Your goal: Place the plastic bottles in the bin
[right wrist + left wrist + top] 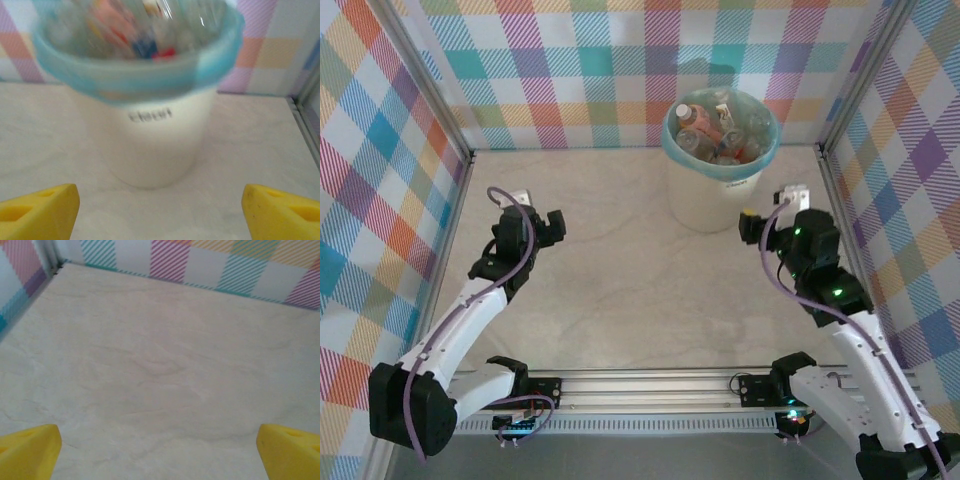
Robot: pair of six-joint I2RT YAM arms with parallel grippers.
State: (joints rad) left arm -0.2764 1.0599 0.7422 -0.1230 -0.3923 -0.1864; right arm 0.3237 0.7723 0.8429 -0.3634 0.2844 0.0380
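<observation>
At upper right of the top view we see the bin (705,200) as smooth cream plastic, lined with a thin, faintly glossy teal bag (135,80). The plastic bottles (715,125) inside look clear and shiny. The table (640,270) is matt, stone-veined; the rail (650,382) below is ribbed bare metal.

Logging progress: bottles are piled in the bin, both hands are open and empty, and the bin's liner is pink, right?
No: the liner is light teal, not pink; the right wrist view shows it. The bottles are piled in the bin, and left hand and right hand are open and empty.
</observation>
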